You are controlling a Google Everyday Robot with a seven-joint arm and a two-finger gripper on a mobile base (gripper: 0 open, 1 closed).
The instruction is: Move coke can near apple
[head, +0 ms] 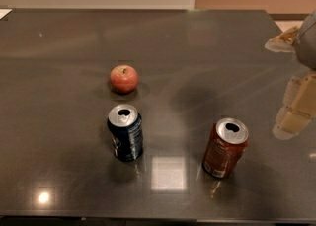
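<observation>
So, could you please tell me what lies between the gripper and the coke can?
Only bare table lies there: in the camera view, the gripper hangs at the picture's right edge, and the coke can stands apart from it.

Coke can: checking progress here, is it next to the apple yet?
No, the coke can stands front right, far from the apple, and the end effector hangs at the right edge, not touching it.
</observation>
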